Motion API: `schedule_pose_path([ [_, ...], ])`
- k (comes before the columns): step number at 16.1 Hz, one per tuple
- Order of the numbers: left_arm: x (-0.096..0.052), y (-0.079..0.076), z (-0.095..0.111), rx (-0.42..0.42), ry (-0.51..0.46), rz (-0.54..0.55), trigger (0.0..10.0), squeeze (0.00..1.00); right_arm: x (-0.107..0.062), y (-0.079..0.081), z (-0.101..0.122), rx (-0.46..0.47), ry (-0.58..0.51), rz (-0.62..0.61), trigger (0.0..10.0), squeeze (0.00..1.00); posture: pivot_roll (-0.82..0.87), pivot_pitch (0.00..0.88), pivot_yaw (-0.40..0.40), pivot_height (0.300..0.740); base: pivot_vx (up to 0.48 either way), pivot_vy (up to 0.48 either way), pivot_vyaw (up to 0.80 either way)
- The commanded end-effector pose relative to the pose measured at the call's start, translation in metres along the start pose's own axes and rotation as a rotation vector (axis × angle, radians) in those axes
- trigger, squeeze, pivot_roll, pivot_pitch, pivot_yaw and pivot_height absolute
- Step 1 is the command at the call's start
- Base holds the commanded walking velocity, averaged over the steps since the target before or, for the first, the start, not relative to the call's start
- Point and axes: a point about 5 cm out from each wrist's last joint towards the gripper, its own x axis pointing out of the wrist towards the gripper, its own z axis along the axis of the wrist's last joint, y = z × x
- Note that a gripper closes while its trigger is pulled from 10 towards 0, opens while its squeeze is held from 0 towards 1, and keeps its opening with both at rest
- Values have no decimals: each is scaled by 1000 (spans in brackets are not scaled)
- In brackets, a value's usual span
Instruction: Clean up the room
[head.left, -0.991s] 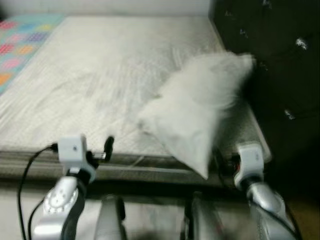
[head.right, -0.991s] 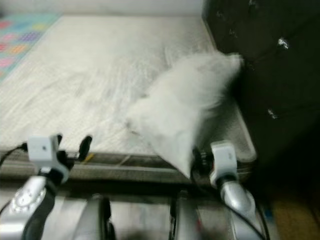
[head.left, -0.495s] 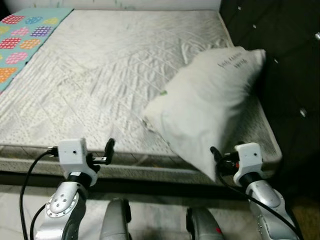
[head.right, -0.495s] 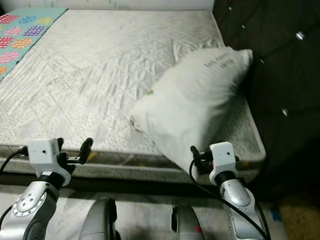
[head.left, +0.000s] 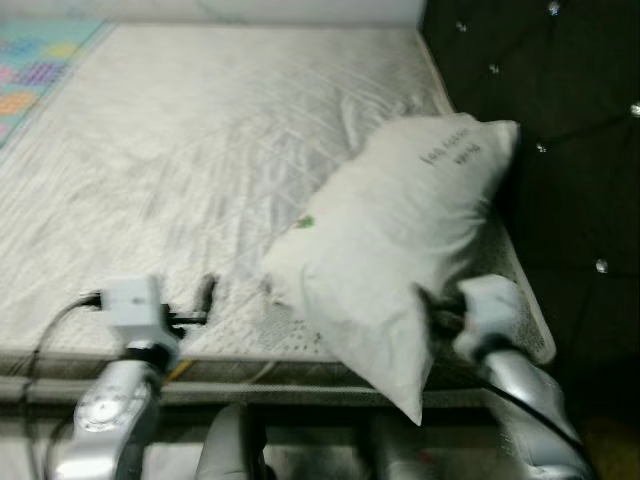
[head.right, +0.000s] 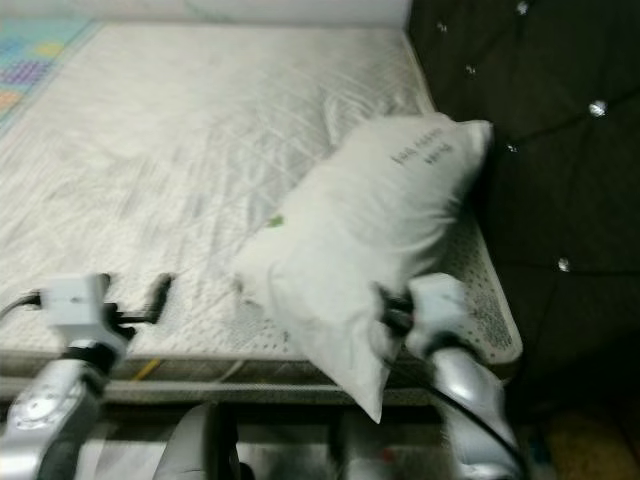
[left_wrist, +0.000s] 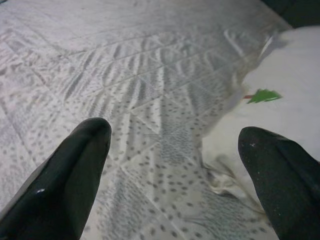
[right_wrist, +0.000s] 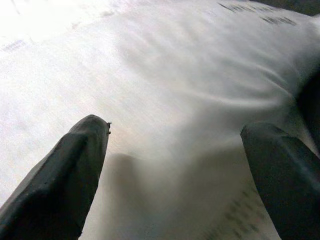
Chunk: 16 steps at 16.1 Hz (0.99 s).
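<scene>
The pillow (head.left: 400, 240) is seen askew at the mattress's (head.left: 180, 150) 4 o'clock corner, overhanging the edge. It is flanked by the spread right gripper (right_wrist: 175, 165); the left gripper (left_wrist: 180, 170) is also spread. Straightening appears unfinished.

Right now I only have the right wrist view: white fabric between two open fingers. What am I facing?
Observer: A white pillow lying on the mattress, its far end against the dark tufted headboard.
Operator: Where is my right gripper on it?
Observer: The right gripper is at the pillow's near side, by the bed's front edge.
Operator: And the left one?
Observer: The left gripper is open above the mattress, beside the pillow's corner with a green mark.
</scene>
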Motion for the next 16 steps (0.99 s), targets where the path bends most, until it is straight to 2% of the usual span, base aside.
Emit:
schedule_pose_path([
  [1, 0, -5, -1, -9, 9, -11, 10000, 0, -9, -12, -12, -10, 51, -37, 10000, 0, -96, 174, 26, 606, 0, 0, 0],
  [6, 0, -5, -1, -8, 16, 0, 10000, 0, -11, -10, -13, -8, 53, -23, 10000, 0, -97, 171, 26, 606, 0, 0, 0],
  [10, 1, -3, -1, -14, 16, 11, 10000, 0, -10, -11, -13, -12, 57, 6, 10000, 0, -99, 173, 25, 554, 0, 0, 0],
  [13, 2, -3, -1, -16, 16, 20, 10000, 0, -11, -6, -10, -16, 65, 147, 10000, 0, -102, 173, 26, 554, 0, 0, 0],
  [16, 3, -1, -1, -18, 19, 21, 10000, 0, -10, -10, -3, 14, 80, 232, 10000, 0, -108, 168, 33, 554, 0, 0, 0],
])
